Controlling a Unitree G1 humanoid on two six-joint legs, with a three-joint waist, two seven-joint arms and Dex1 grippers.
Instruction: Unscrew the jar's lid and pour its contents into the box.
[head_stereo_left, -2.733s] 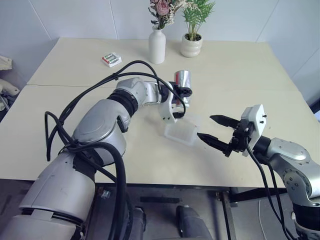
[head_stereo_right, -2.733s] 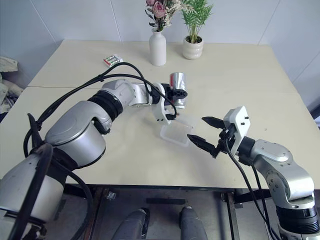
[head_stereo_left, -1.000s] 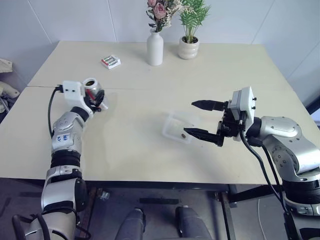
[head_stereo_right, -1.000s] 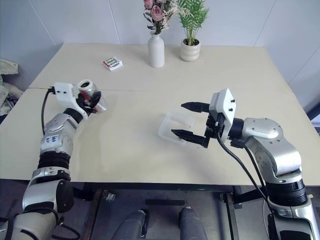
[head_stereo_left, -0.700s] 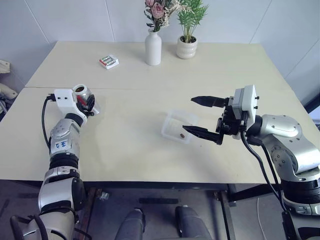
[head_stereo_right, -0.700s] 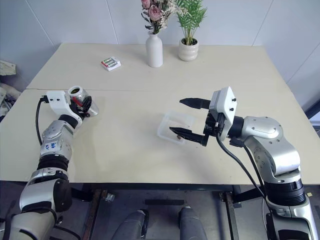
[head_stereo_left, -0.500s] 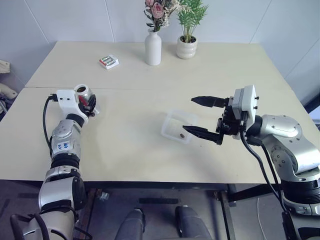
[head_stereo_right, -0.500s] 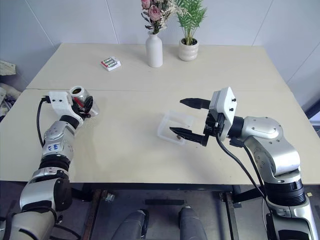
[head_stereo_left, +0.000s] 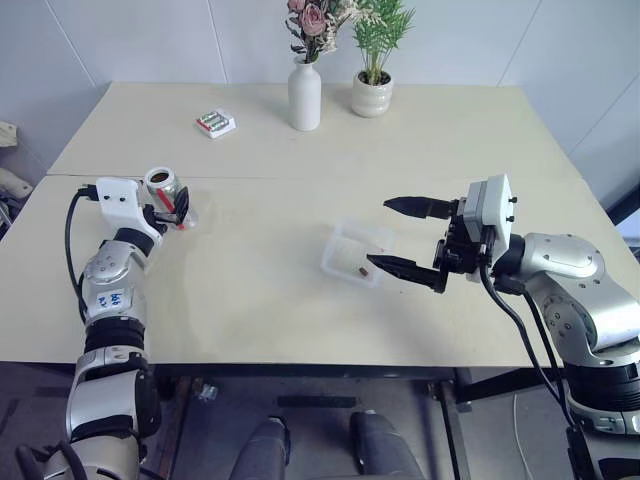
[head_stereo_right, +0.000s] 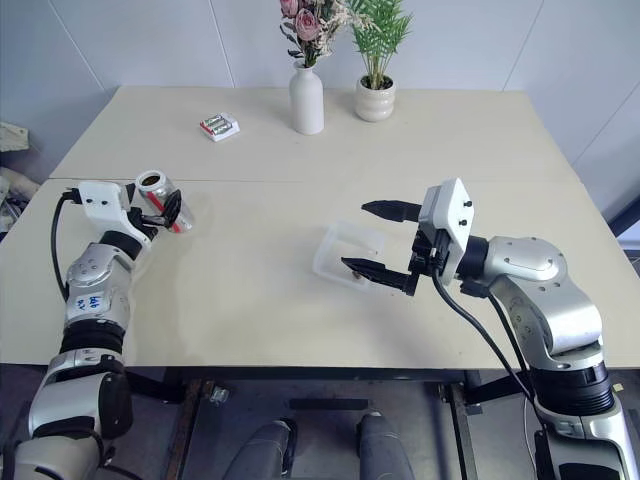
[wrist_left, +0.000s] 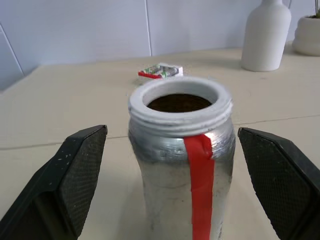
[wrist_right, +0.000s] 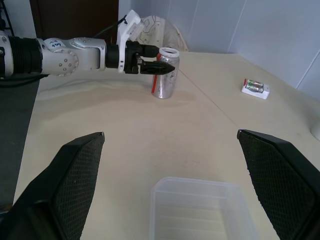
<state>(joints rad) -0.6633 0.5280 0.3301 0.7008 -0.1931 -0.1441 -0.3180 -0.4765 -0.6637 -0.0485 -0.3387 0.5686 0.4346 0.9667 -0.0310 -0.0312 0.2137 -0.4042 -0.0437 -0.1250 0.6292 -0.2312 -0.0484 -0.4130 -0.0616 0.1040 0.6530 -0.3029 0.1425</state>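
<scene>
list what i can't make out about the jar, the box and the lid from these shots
- Jar: its base is cut off by the left wrist view's edge.
- Contents: in the head views, one brown bit shows in the box; any smaller bits are too small to tell.
- Lid: I cannot locate it.

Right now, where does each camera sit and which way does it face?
Eye views: on the head, looking down over the table; both arms show.
Left wrist view: along the open left gripper at the upright jar.
Right wrist view: along the open right gripper, over the box, toward the left arm.
Shared: the jar, the battery pack.
</scene>
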